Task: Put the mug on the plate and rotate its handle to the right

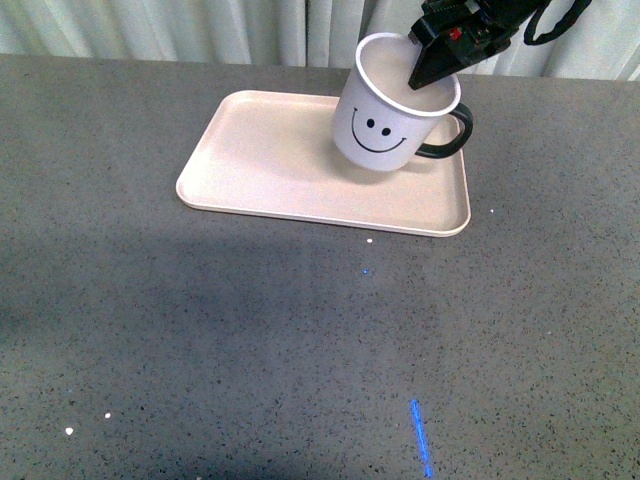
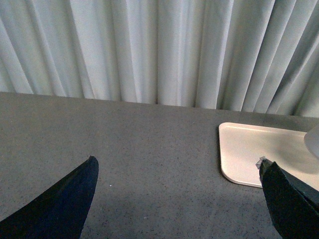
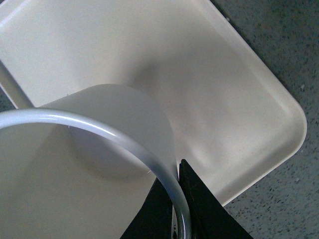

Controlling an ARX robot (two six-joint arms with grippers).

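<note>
Your right gripper point(image 1: 436, 72) is pinched onto the rim of the mug point(image 1: 385, 125), one finger inside the cup and one outside, and it carries the mug tilted over the right end of the plate point(image 1: 270, 160). I cannot tell whether the base touches the plate. The handle point(image 1: 452, 140) points to the right, the smiley face towards the camera. Treat the mug as stiff and light but slick: a glossy wall held on a thin rim may swing or slip in the pinch, so set it down gently and level before you let go. The rim is a fair hold for lifting; for any turning, the thick handle or the rim close to it should give better control. The right wrist view shows what the front view hides, the rim sandwiched between the dark fingers point(image 3: 199, 209) and bare plate beneath. Only the left wrist view shows your left gripper point(image 2: 178, 162), spread wide and empty above the table point(image 2: 149, 149), well away from the plate.
</note>
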